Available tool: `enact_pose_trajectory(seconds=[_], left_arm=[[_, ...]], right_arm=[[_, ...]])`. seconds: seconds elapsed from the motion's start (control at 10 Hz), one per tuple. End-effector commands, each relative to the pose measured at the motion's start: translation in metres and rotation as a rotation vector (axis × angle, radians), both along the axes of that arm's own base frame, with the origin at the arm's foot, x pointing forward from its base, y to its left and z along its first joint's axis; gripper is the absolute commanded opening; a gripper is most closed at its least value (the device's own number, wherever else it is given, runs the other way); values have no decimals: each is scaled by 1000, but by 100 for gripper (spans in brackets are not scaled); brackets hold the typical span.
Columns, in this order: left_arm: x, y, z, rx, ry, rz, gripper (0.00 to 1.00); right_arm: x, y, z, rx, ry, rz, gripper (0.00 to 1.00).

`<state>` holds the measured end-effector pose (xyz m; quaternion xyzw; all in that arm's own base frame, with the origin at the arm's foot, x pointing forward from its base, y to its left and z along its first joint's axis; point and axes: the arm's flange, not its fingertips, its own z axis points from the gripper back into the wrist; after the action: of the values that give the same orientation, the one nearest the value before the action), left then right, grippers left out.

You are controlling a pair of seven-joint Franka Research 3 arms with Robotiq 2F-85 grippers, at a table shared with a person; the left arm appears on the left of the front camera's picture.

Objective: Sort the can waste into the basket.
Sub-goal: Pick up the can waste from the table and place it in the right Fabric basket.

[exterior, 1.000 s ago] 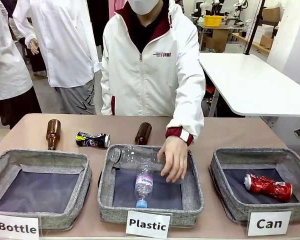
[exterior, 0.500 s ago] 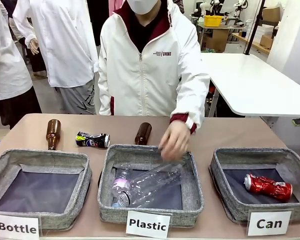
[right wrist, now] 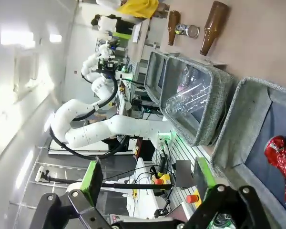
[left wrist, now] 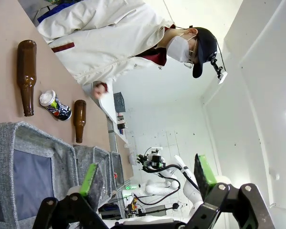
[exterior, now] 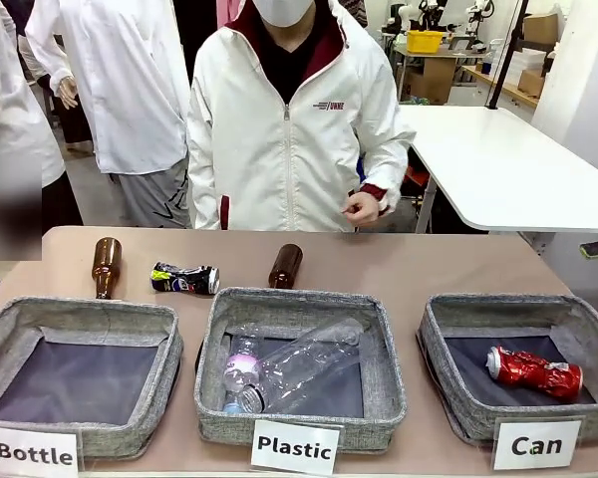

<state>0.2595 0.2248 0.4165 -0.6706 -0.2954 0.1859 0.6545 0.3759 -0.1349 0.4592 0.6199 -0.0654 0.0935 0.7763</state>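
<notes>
The left gripper (left wrist: 147, 172) was spread wide with nothing between its green pads (left wrist: 89, 173), well apart from everything on the light brown table (exterior: 448, 261). The right gripper (right wrist: 148, 174) was spread just as wide and also held nothing, clear of the baskets. The crushed shiny red metal can (exterior: 534, 371) lay on its side on the dark floor of the square grey fabric basket (exterior: 436, 360) at the near right, behind its white card reading "Can" (exterior: 536, 444). The crushed black metal can with yellow-green and white print (exterior: 184, 278) lay on the table at the far left, between two brown glass bottles (exterior: 105, 265). Two clear plastic bottles (exterior: 301, 362) lay in the middle grey basket marked "Plastic" (exterior: 390, 378). At the near left sat the grey basket marked "Bottle" (exterior: 169, 370). At the far side, the person's hand (exterior: 360, 208) was loosely curled above the table edge.
</notes>
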Motion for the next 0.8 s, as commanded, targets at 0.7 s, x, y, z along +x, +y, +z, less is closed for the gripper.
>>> enact_pose_trajectory(seconds=[0.7], left_arm=[[-31,3,27,26,-225,5,100]], right_arm=[[-1,-4,3,1,-15,13,100]])
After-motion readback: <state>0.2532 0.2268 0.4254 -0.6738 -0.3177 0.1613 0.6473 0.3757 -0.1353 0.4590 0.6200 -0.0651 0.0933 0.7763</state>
